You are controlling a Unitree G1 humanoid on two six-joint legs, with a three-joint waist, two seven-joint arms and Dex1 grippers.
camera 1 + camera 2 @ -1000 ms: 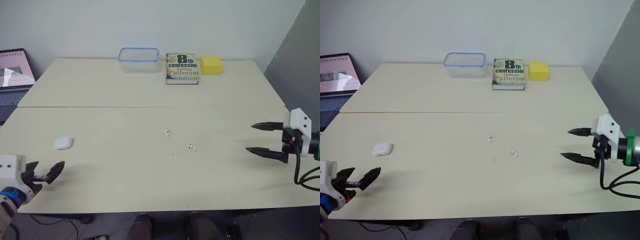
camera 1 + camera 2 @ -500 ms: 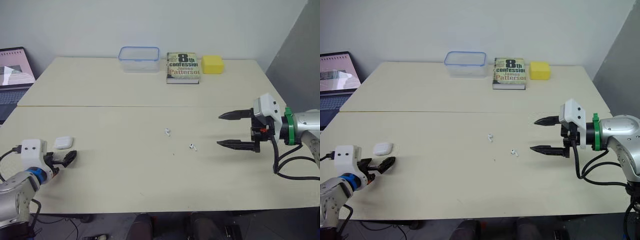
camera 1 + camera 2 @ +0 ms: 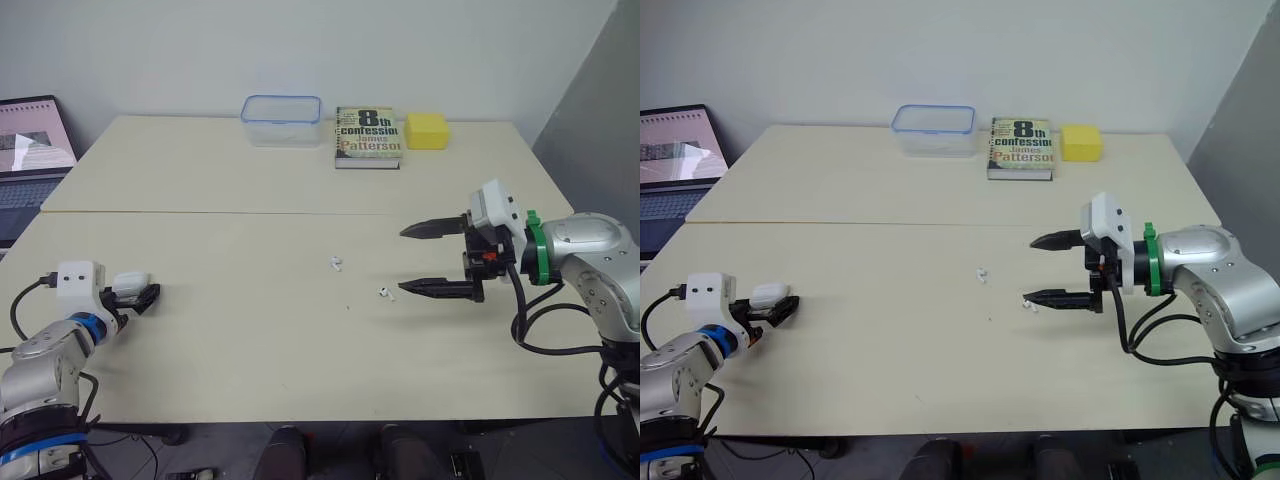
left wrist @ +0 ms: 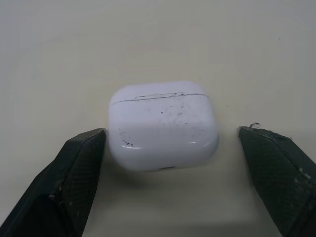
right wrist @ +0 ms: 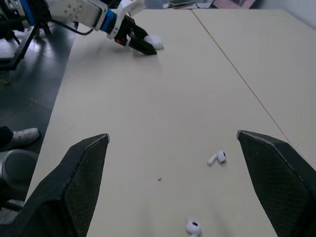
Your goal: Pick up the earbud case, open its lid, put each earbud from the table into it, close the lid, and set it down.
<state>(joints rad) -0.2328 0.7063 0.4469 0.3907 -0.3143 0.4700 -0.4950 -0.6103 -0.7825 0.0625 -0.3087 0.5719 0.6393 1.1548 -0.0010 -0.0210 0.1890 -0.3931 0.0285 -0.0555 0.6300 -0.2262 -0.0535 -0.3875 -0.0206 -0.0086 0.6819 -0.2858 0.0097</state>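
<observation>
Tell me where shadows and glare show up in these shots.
Left wrist view: the earbud case throws a soft shadow on the table along its gripper-side edge, with a small highlight near one rounded corner. Left eye view: the laptop screen glows bright, while the table looks evenly lit. Right wrist view: the two earbuds cast only tiny shadows.

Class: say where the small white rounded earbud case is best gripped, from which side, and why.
Grip the small white rounded earbud case across its flanks, below the lid seam, coming low from its bottom end, as the open left gripper sits. It lies flat, so this leaves the lid free.
</observation>
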